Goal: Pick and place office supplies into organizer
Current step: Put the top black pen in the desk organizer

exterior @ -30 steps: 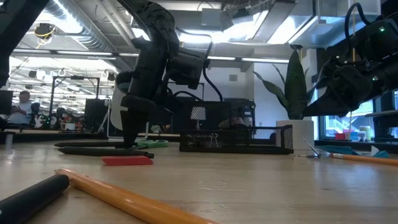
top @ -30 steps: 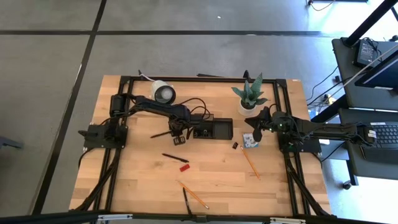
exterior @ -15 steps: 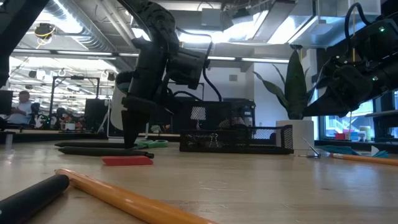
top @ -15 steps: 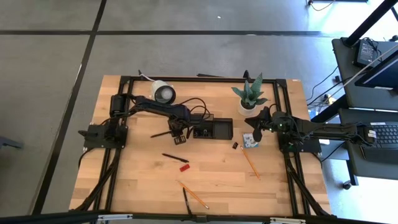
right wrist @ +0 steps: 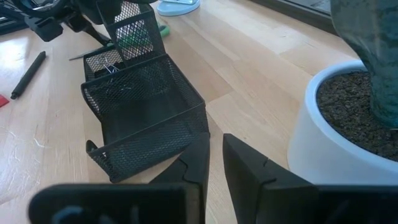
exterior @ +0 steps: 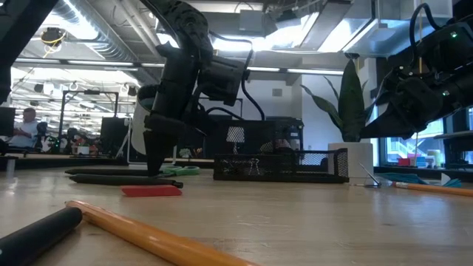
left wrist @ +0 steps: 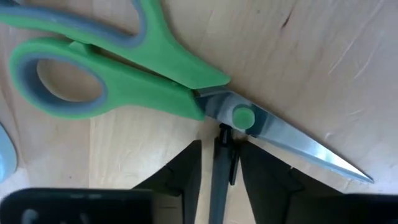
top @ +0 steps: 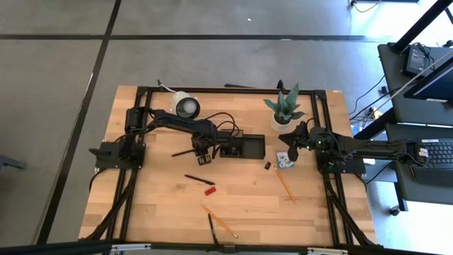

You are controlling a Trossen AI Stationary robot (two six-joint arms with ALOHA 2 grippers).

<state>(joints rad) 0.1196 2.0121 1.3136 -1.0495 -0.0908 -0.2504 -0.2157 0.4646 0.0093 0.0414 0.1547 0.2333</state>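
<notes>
My left gripper (top: 201, 151) points down at the table just left of the black mesh organizer (top: 241, 145). It is open, one finger on either side of a black pen (left wrist: 222, 163) that lies on the wood; a slit of wood shows beside the pen. The pen (top: 182, 152) runs toward the table's left. Green-handled scissors (left wrist: 124, 68) lie flat right beyond the fingertips, with their pivot at the pen's end. My right gripper (top: 291, 149) waits raised near the plant pot, open by a narrow slit (right wrist: 216, 140), with nothing in it.
On the near half of the table lie another black pen (top: 198, 180), a red eraser (top: 210, 190) and orange pencils (top: 219, 221) (top: 285, 185). A blue pad (top: 284, 161) and a clip (top: 268, 166) lie right of the organizer. The potted plant (top: 282, 122) and a white lamp (top: 185, 106) stand at the back.
</notes>
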